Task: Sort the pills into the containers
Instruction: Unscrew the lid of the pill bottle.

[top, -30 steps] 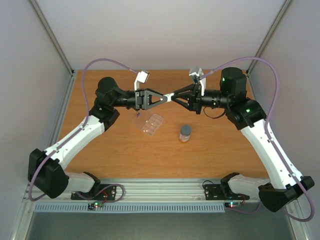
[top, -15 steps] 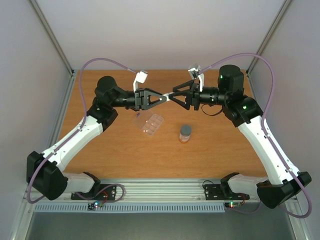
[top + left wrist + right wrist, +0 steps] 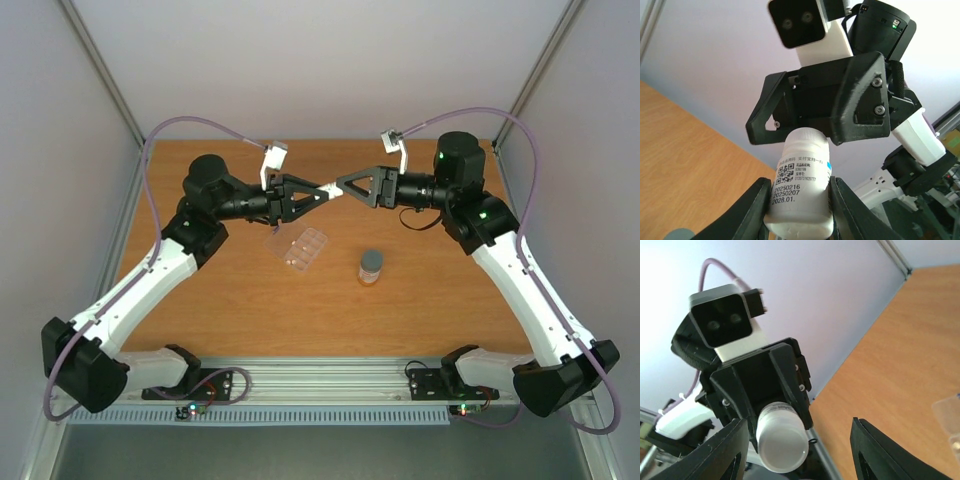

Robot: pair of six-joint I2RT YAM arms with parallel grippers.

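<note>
1. Pills are small and just visible in the cells of the pill box. The white pill bottle [image 3: 801, 172] is clamped between the fingers [image 3: 756, 210] of the left gripper [image 3: 800, 200] and held in the air. Its label shows a QR code and printed dates.
2. Right gripper [image 3: 798, 427] faces the bottle's free end head-on, just beside it. Its fingers are spread wide and hold nothing.
3. Both grippers meet nose to nose above the far middle of the table [image 3: 240, 300], an orange-brown wooden top.
4. Pill box [image 3: 305, 249], clear plastic with small cells, lies flat on the wood nearer than the grippers. Its clear lid [image 3: 275, 240] is swung open to its left.
5. Grey-capped jar [image 3: 371, 262] stands on the table to the right of the pill box, apart from it.
6. Purple cables [image 3: 200, 125] loop over each arm.
7. Pale lilac-grey walls [image 3: 330, 70] enclose the table on three sides, with metal frame posts [image 3: 100, 75] slanting up at the corners.
8. An aluminium rail [image 3: 320, 375] runs along the near edge and carries both arm bases.
</note>
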